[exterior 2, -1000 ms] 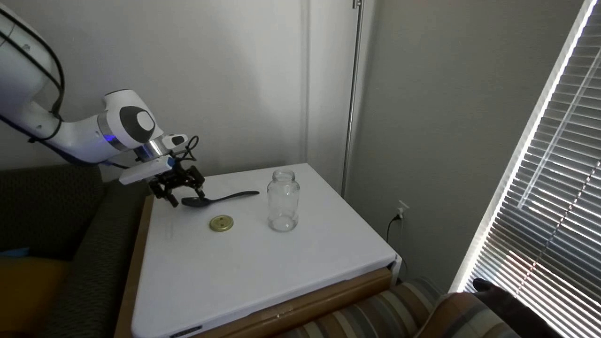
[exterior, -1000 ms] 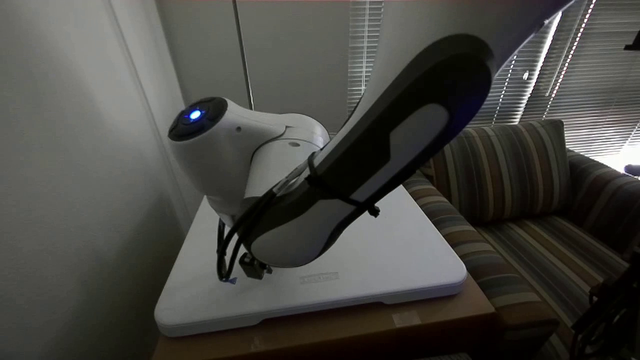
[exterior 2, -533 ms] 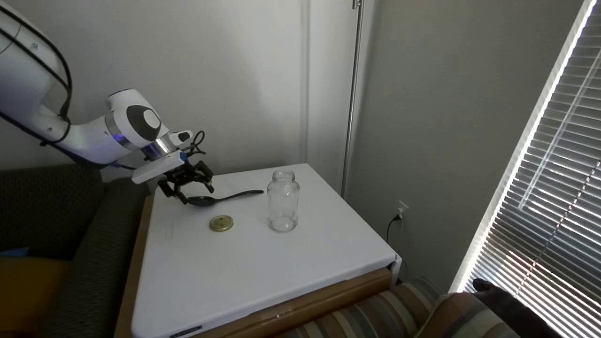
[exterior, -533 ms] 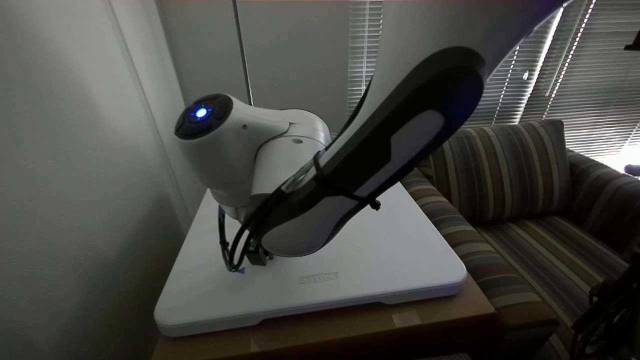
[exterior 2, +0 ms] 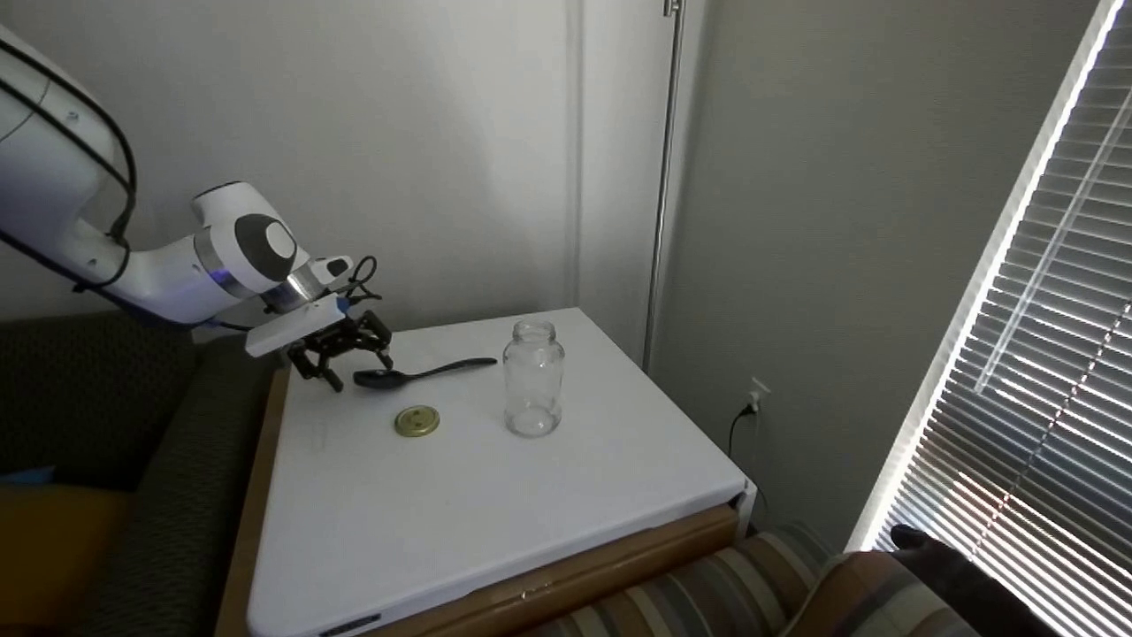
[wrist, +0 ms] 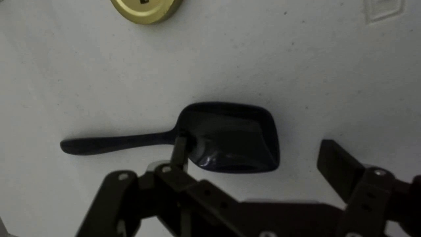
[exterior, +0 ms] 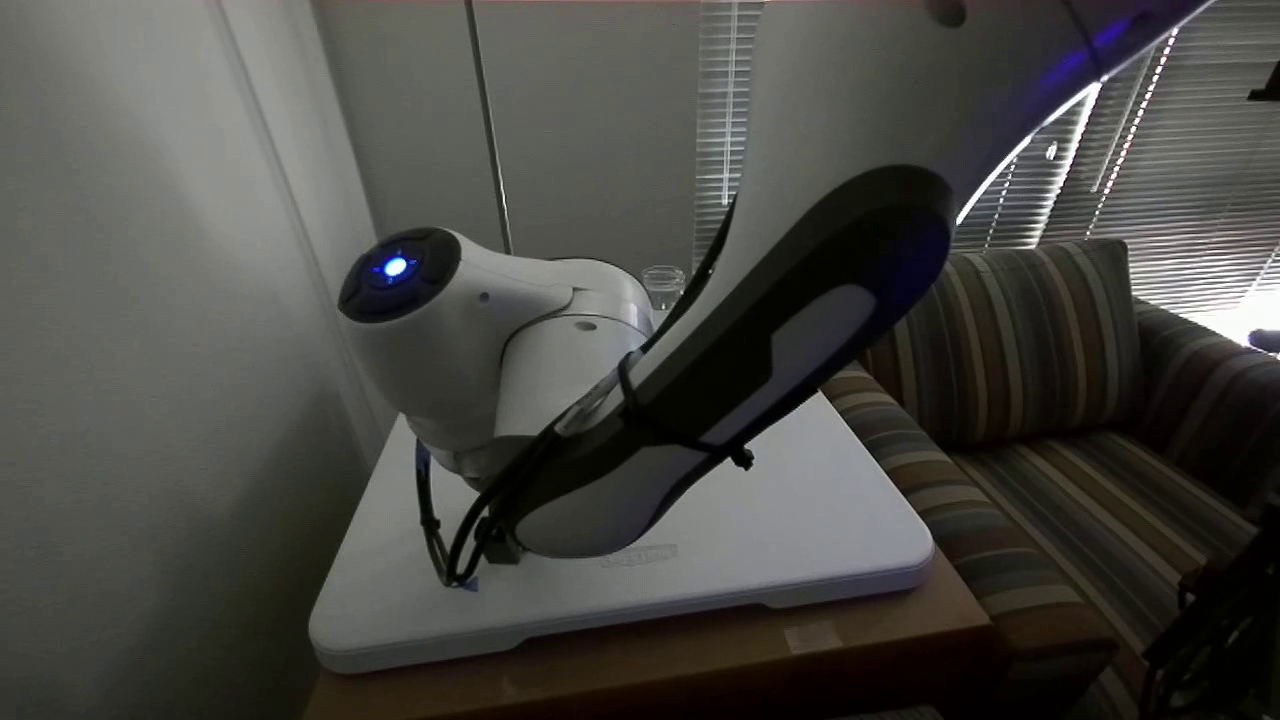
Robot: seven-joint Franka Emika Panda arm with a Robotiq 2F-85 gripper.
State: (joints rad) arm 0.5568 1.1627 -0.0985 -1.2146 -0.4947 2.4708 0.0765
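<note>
The black spoon (wrist: 210, 131) lies on the tabletop (exterior 2: 495, 513) right under the tool (wrist: 254, 141), its bowl between the two fingertips as the wrist view has it and its handle running out past one of them. What counts here is its line: the spoon's long axis runs almost parallel to the span between the fingertips, so the jaws face along its length rather than across its width. One fingertip covers the neck, where bowl meets handle (whether it touches there, I cannot tell), and the other stands beyond the bowl's front edge. The tool is spread wide and has hold of nothing. As I judge it, a pinch across handle or neck would ask for roughly a quarter turn of the wrist. Near the spoon but apart from it, the gold lid (exterior 2: 416, 421) lies flat; in an exterior view the handle reaches toward the side where the upright glass jar (exterior 2: 533, 380) stands, stopping short of it. Farther out, the wall (exterior 2: 460, 177) rises behind the tabletop's far edge.
</note>
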